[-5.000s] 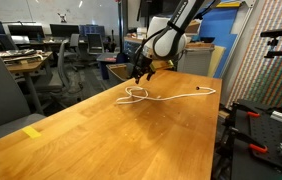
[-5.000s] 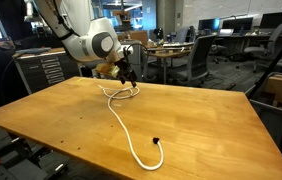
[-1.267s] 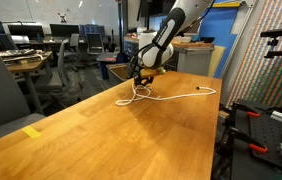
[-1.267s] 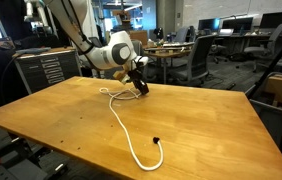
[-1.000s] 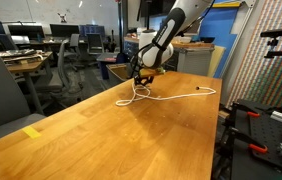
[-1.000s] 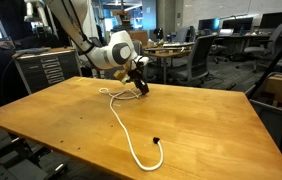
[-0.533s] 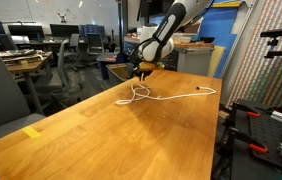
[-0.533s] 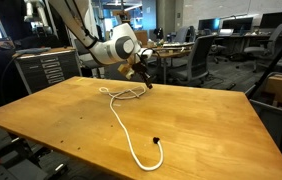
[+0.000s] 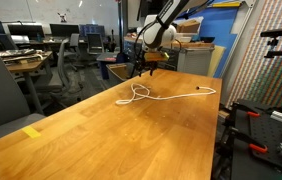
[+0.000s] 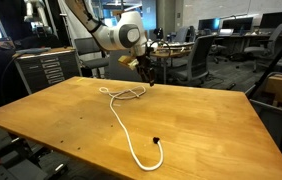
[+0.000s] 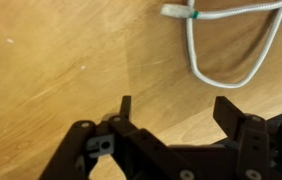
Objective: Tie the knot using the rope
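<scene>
The rope (image 9: pixel 137 95) is a thin white cord lying on the wooden table (image 9: pixel 101 135), with a small loop at the far side and a long tail. In an exterior view the rope (image 10: pixel 127 130) runs from that loop to a curled end with a dark tip near the front edge. My gripper (image 9: pixel 141 68) hangs open above the loop, clear of it, and in an exterior view the gripper (image 10: pixel 149 76) is likewise clear of the cord. In the wrist view the gripper (image 11: pixel 178 108) holds nothing, and the rope (image 11: pixel 231 60) lies beyond its fingertips (image 11: pixel 230 108).
A yellow note (image 9: pixel 33 130) lies near the table's left edge. Office chairs (image 9: pixel 3 92) stand beside the table, more chairs (image 10: pixel 201 58) and desks stand behind it, and a metal cabinet (image 10: pixel 44 68) is off one corner. A rack of gear (image 9: pixel 276 110) stands by the table's right edge.
The gripper has opened, let go of the rope and risen from the table. The loop has settled flat where it was released.
</scene>
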{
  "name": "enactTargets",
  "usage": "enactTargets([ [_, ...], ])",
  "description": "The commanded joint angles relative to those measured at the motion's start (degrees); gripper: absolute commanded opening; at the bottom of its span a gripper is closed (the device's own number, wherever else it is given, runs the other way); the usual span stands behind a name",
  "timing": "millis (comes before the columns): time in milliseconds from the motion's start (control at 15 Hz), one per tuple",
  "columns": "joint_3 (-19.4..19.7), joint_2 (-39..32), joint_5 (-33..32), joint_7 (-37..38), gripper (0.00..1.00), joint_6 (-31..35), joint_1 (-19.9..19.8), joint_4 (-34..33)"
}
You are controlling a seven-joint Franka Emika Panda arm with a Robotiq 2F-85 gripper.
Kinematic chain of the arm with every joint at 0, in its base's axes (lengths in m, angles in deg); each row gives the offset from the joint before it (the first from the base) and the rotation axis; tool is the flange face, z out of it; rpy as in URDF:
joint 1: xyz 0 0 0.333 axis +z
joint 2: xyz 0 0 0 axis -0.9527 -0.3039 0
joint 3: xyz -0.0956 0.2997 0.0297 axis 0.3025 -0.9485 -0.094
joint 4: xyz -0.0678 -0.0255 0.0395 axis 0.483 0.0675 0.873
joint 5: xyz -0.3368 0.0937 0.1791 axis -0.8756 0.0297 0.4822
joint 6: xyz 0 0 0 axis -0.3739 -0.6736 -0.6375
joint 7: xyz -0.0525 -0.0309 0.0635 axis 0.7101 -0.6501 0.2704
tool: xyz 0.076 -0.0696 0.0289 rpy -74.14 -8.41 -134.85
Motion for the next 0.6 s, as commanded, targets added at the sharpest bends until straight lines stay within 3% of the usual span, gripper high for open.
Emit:
enactTargets([
  [0,1.79,4.77,-5.08,-3.98,1.0,-10.49,-0.16,2.76],
  [333,-2.9,8.69,-7.57,-13.26,1.0,-13.03,-2.11,13.64],
  [400,-1.33,5.34,-7.53,-9.17,0.99,-12.88,-1.6,8.24],
  [533,-2.48,5.66,-7.43,-10.8,1.0,-12.83,-1.53,11.18],
])
